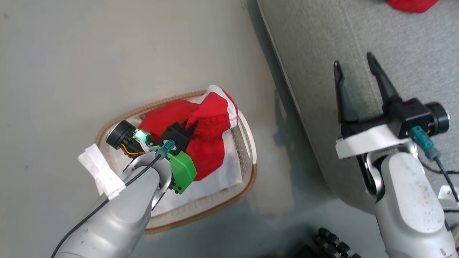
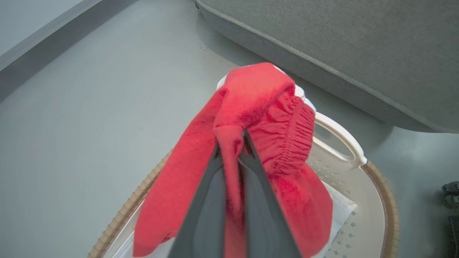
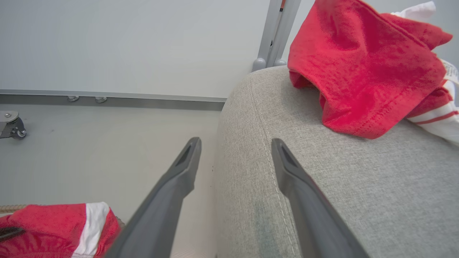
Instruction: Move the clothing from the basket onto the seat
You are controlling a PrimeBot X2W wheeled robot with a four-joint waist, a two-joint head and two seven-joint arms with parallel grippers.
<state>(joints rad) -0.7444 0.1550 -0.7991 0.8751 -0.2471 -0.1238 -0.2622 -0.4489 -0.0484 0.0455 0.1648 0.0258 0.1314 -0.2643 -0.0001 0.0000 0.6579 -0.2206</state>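
We see the left gripper clamped on a fold of the red clothing. Its long axis runs from the pinched top down into the basket. The right gripper holds its fingers apart over the seat, where another red garment lies.
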